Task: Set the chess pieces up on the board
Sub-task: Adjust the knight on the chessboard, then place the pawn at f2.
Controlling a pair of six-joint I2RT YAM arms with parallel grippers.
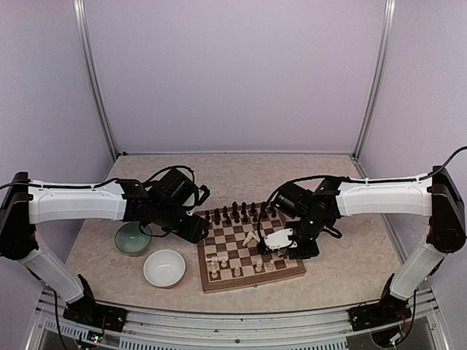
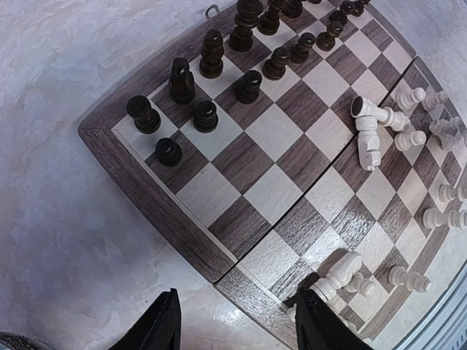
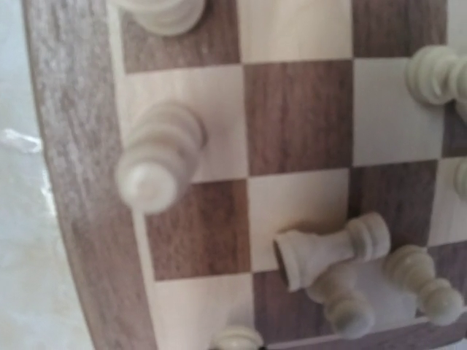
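Observation:
The board lies between the two arms. Dark chess pieces stand in two rows along its far edge. Cream pieces are scattered over the near half, some upright and a few lying down. My left gripper hangs open over the board's left border, empty, with toppled cream pieces by its right finger. My right gripper is low over the board's right side. Its fingers stay hidden in the right wrist view. A cream piece's head shows where they meet.
A green bowl and a white bowl stand on the table left of the board, under the left arm. Pale walls with metal posts close off the back and sides.

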